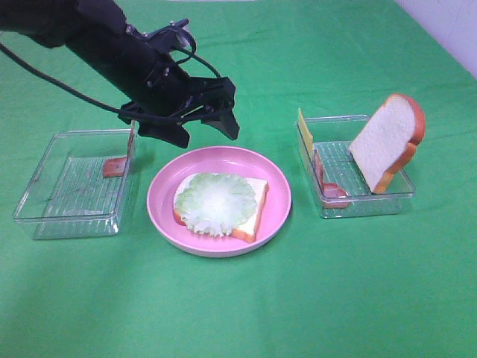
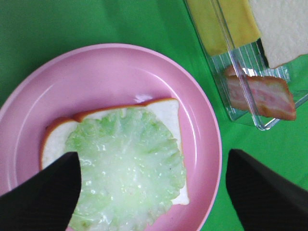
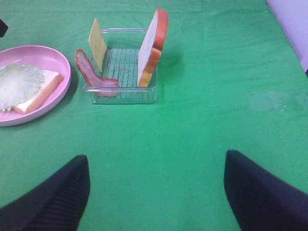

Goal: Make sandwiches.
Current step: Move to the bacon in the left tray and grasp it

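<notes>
A white bread slice (image 1: 250,216) with orange-brown crust lies on the round pink plate (image 1: 279,195), topped by a pale green lettuce leaf (image 1: 218,201). My left gripper (image 1: 209,134) is open and empty, hovering just above the plate's far edge. In the left wrist view the gripper (image 2: 153,159) has its fingers spread over the lettuce (image 2: 127,168). A second bread slice (image 1: 387,142) stands upright in the right tray (image 1: 402,195) with a yellow cheese square (image 1: 304,128) and a bacon strip (image 1: 328,186). My right gripper (image 3: 155,161) is open and empty over bare cloth, out of the exterior high view.
The left clear tray (image 1: 45,216) holds a bacon piece (image 1: 114,167) and a thin slice (image 1: 132,145) leaning on its right wall. Green cloth covers the table. A pale wall shows at the far right corner (image 1: 447,30).
</notes>
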